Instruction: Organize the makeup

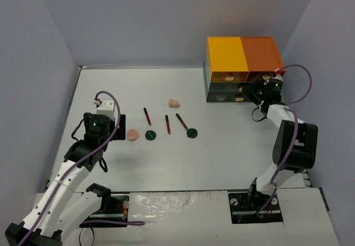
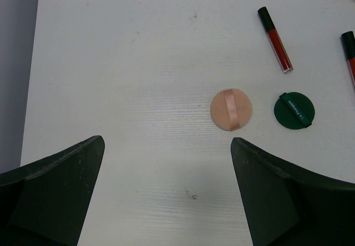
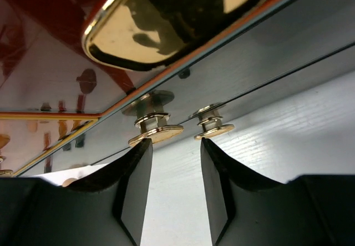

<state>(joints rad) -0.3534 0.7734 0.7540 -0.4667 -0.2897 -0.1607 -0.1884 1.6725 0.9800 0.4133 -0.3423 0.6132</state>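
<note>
Top external: makeup (image 1: 167,124) lies loose on the worktop (image 1: 222,157); most sorting looks undone. Left jaws gape empty; right jaws, part-open, grip nothing by a drawer knob (image 3: 156,134).

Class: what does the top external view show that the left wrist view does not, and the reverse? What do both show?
Only top external: the drawer unit with the right gripper at its front, and a second green disc. Only left wrist: the strap across the peach puff. Both: that puff, a green disc beside it, a red stick.
</note>
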